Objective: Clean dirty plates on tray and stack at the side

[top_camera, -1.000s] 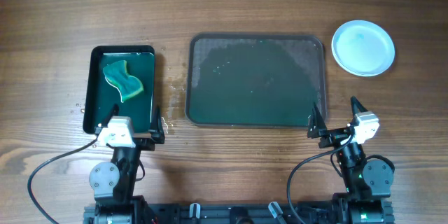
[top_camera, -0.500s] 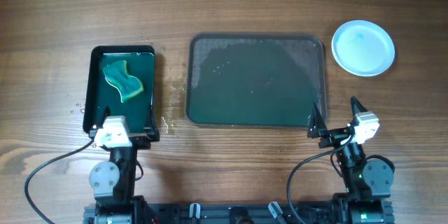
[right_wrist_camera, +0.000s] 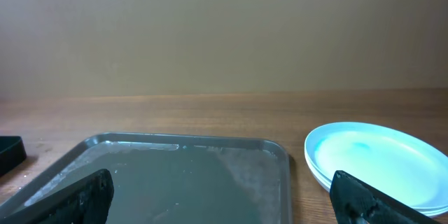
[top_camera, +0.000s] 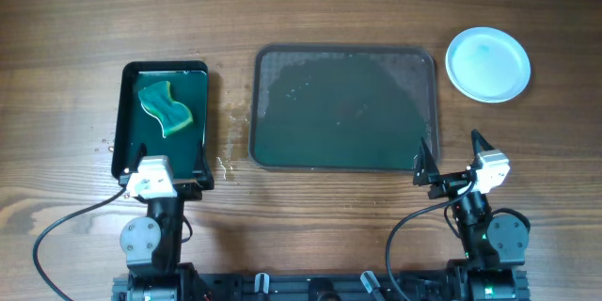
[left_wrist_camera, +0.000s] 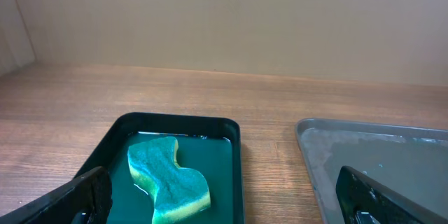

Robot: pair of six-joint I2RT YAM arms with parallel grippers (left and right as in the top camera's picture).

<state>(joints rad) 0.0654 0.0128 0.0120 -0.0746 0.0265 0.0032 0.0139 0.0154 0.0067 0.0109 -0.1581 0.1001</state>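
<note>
Across the scene runs a brown wooden tabletop [top_camera: 329,0] with a strong grain, and both wrist views show a plain beige wall [left_wrist_camera: 224,14] behind its far edge. A few water drops [top_camera: 224,162] lie on the wood between the two trays.

At the middle sits the grey tray [top_camera: 344,108], dark and rectangular with rounded corners and a low rim. It carries no plates, only a wet film and scattered droplets. The plates [top_camera: 487,64] are stacked on the tabletop at the far right, apart from the grey tray's far right corner. The top one is pale blue with a faint teal patch near its middle, and in the right wrist view the rims of others show beneath it.

To the left stands a smaller black tray [top_camera: 120,122] with a glossy green inside. A wavy teal and yellow sponge [top_camera: 166,108] lies in its far half.

Over the near end of the black tray, the left tool [top_camera: 172,165] has its fingers spread wide and grips nothing. By the grey tray's near right corner, the right tool [top_camera: 450,146] is likewise spread wide and empty, its left fingertip over that corner.
</note>
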